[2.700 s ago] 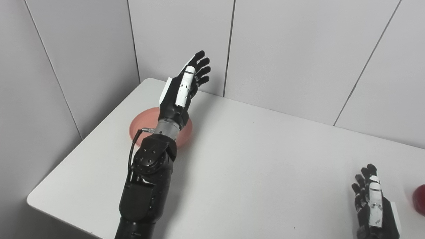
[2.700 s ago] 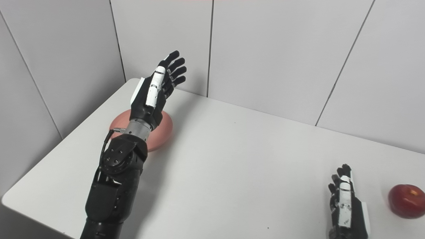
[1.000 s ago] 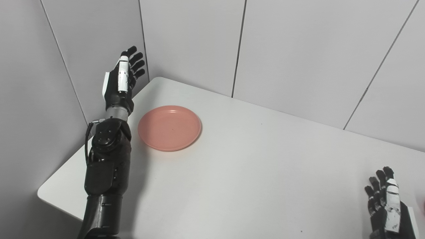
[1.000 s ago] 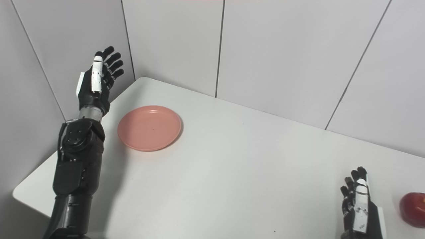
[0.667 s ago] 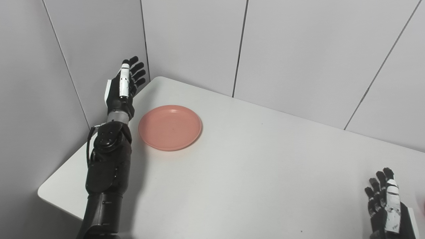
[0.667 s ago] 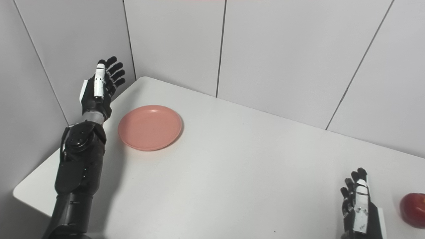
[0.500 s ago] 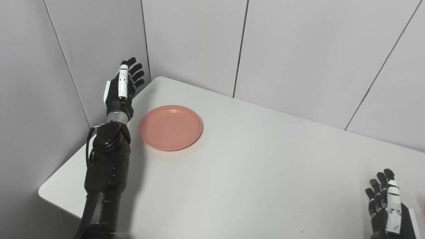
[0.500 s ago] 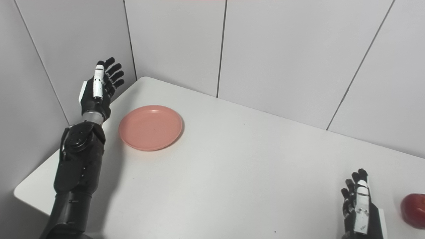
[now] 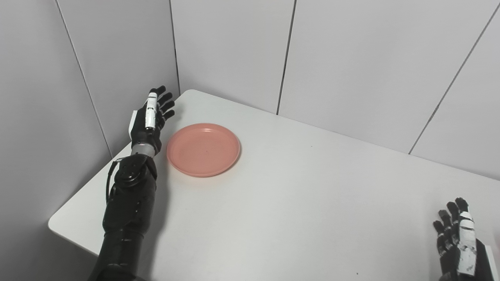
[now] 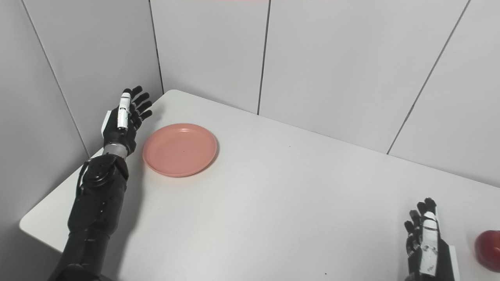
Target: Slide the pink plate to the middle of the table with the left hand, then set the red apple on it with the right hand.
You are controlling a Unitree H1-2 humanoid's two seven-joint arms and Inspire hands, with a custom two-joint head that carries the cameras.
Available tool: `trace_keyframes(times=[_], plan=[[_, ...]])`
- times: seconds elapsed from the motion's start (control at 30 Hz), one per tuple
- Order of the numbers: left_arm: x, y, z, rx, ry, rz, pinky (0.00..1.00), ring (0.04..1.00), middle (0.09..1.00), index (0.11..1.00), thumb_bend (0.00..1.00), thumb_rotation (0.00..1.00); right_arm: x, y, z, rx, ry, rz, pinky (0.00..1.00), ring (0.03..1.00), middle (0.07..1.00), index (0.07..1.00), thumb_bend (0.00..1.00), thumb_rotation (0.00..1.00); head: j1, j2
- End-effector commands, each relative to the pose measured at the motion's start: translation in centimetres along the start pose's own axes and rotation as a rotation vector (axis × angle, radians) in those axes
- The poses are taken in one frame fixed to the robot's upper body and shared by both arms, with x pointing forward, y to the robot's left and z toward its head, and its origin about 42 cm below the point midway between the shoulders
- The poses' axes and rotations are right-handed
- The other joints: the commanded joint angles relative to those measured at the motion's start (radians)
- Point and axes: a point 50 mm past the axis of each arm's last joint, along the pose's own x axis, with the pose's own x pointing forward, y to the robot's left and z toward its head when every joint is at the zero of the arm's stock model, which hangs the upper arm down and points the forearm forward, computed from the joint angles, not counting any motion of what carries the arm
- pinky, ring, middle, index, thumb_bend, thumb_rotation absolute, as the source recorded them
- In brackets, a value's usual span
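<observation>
Plate [image 9: 203, 149] lies just right of the spread, empty left hand [image 9: 150, 119], which has dropped lower beside it.

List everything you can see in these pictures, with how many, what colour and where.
Plate: one, pink, empty, far left part of the table, near the corner.
Apple: one, red, near right edge of the table, cut off by the frame.
Table: one, white, set into a corner of grey wall panels.
Left hand: one, black and white, open, just left of the plate, not touching it.
Right hand: one, black and white, open, holding nothing, left of the apple.
</observation>
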Motion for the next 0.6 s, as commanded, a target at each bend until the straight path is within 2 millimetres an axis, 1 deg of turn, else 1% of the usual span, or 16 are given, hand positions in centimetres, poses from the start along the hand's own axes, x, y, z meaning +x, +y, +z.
trace_keyframes(times=[0.0,0.23,0.57], plan=[[0.8,0.1,1.9,0.024,-0.076,-0.018,0.86,0.86,0.864,0.848,0.35,1.0,0.6,0.3,1.7,-0.008,-0.053,0.026,1.0,1.0,1.0,1.0,0.05,1.0,0.0,0.002],[0.5,0.4,1.2,0.026,-0.067,-0.017,0.84,0.85,0.845,0.823,0.35,1.0,0.6,0.2,1.6,-0.003,-0.052,0.027,1.0,1.0,1.0,1.0,0.05,1.0,0.0,0.004],[0.2,0.8,0.8,0.042,-0.064,-0.018,0.83,0.848,0.843,0.817,0.37,1.0,0.7,0.1,1.6,0.008,-0.056,0.027,1.0,1.0,1.0,1.0,0.04,1.0,0.002,0.005]])
